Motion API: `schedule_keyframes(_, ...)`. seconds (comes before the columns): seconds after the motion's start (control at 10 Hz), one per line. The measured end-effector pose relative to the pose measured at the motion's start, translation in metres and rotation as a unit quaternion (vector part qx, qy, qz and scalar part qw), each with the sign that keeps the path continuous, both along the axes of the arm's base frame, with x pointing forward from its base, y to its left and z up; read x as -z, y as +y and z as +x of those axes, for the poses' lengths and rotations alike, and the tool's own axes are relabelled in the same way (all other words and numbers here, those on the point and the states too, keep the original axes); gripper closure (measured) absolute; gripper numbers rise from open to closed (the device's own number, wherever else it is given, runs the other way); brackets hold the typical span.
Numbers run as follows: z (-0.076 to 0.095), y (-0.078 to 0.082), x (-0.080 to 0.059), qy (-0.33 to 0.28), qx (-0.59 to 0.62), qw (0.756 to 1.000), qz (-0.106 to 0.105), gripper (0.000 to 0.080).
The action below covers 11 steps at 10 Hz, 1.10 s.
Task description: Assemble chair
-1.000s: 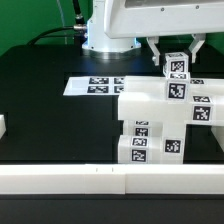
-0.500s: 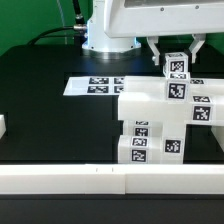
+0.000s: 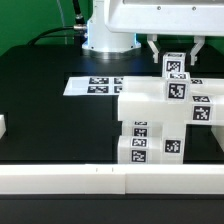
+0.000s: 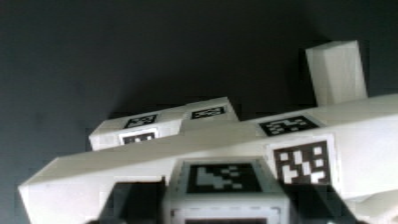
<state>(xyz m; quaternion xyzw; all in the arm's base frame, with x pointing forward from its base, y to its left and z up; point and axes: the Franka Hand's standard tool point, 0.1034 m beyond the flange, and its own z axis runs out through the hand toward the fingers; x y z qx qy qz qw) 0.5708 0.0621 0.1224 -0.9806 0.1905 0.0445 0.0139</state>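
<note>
The partly built chair (image 3: 150, 110) stands at the exterior view's right, a blocky white stack with several black-and-white tags. A small white tagged post (image 3: 176, 68) stands upright on top of it. My gripper (image 3: 176, 56) comes down from above, a dark finger on each side of the post, shut on it. In the wrist view the post's tagged face (image 4: 222, 180) sits between my dark fingers (image 4: 135, 198), with my gripper (image 4: 222, 205) above the white seat block (image 4: 125, 165). A white bar (image 4: 333, 70) stands beyond.
The marker board (image 3: 92, 86) lies flat on the black table behind the chair. A white rail (image 3: 90, 180) runs along the front edge. A white piece (image 3: 2, 127) shows at the left edge. The arm's base (image 3: 105, 38) stands at the back.
Almost nothing: my gripper stays on the post atop the chair, its fingers shifted very slightly. The chair has not moved.
</note>
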Motion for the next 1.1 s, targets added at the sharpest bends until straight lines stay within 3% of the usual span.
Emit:
schedule_keyframes(0.4,0.0002,0.0011,0.0000,0.006,0.154,0.988,-0.012,0.0509)
schedule_keyframes(0.6,0.0009,0.0020,0.0002,0.008,0.240,0.971,-0.017,0.0509)
schedule_keyframes(0.9,0.0017,0.0035,0.0002,0.012,0.338,0.941,-0.019,0.0509)
schedule_keyframes(1.1,0.0024,0.0053,0.0001,0.018,0.433,0.901,-0.019,0.0509)
